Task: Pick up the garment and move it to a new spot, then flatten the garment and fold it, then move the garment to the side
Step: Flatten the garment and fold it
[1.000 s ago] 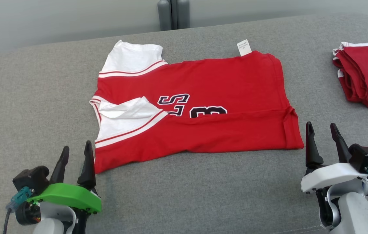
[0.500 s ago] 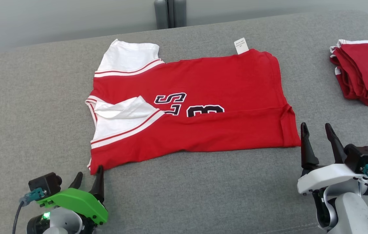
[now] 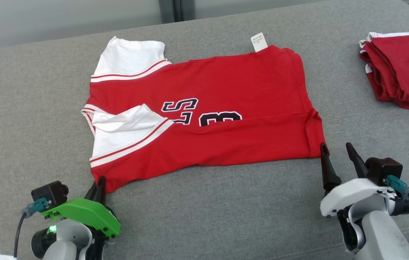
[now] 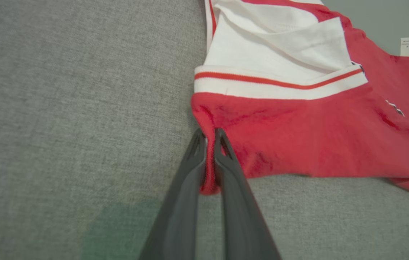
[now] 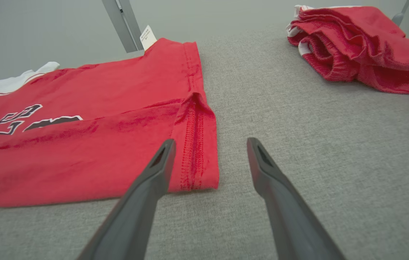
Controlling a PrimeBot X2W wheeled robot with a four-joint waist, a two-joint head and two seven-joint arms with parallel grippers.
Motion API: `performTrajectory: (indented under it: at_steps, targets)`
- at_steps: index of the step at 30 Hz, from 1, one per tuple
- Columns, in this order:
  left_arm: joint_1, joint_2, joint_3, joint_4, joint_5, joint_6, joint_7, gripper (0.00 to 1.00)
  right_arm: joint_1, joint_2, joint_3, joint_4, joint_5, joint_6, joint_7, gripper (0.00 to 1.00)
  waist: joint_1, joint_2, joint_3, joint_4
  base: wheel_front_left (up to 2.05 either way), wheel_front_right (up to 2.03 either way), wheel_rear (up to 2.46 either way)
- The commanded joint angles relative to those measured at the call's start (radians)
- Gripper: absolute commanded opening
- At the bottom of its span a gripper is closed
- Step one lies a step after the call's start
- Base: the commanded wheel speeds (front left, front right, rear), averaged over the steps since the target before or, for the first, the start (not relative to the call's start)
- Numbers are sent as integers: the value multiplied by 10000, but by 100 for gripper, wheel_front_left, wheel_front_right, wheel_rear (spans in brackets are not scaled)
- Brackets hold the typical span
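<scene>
1. On the grey surface before us, the shirt lies spread out. It is red with white sleeves, its near part is folded over, and its collar end is to our left.
2. Our left gripper is pinched tight on the shirt's near left corner. In the left wrist view we see red cloth caught between its two fingers.
3. Our right gripper stands wide at the near right corner and holds nothing. In the right wrist view, one finger is over the hem and the other over bare surface.
4. A white label sticks out from the shirt's far edge.
5. A pile of folded red clothes lies well apart, at far right.
</scene>
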Motion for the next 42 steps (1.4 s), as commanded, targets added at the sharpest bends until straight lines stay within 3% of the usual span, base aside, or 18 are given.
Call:
performTrajectory:
  at_steps: [1, 13, 14, 15, 16, 21, 26, 35, 40, 41, 42]
  targets:
    - [-141, -3, -8, -75, -25, -61, -99, 0, -189, -20, 84, 226, 87, -16, 46, 100, 0, 0, -1, 77, 0, 0, 0]
    - [124, 49, -76, -695, -45, -33, -301, 0, -1040, -20, -148, 2713, -526, -17, 131, 98, 0, 0, -128, 538, 0, 0, 0]
    - [161, 56, -77, -732, -52, -26, -313, 0, -1093, -20, -136, 2816, -520, -17, 93, 42, 0, 0, -150, 546, 0, 0, 0]
    - [194, 68, -73, -765, -58, -23, -319, 0, -1133, -19, -98, 2926, -462, -17, 96, 29, 0, 0, -180, 549, 0, 0, 0]
    - [237, 86, -67, -822, -66, -10, -326, 0, -1172, -19, -56, 3060, -396, -17, 89, 0, 0, 0, -237, 544, 0, 0, 0]
    - [412, 161, -96, -1180, -16, -8, -371, 0, -1247, -42, -183, 3029, -354, -20, -83, 0, 0, 0, -496, 498, 0, 0, 0]
    - [872, 320, -160, -1937, 50, 44, -258, 0, -859, -35, -532, 2209, -652, -20, 45, 0, 0, 0, -787, 432, 0, 0, 0]
    - [3222, 429, -385, -4220, -84, 525, 407, 0, 1198, -29, -782, -777, -731, -18, 1544, 0, 0, 0, -900, 452, 0, 0, 0]
    - [4047, 206, -541, -4528, -205, 807, 601, 0, 2334, -32, -965, -1938, -250, -20, 2143, 0, 0, 0, -810, 481, 0, 0, 0]
    - [4092, 136, -578, -4486, -258, 837, 612, 0, 2477, -32, -1012, -2075, -204, -18, 2196, 8, 0, 0, -787, 478, 0, 0, 0]
    - [4114, 122, -583, -4436, -245, 882, 626, 33, 2553, -31, -1008, -2144, -115, -18, 2253, 35, 0, 0, -771, 468, 0, 0, 0]
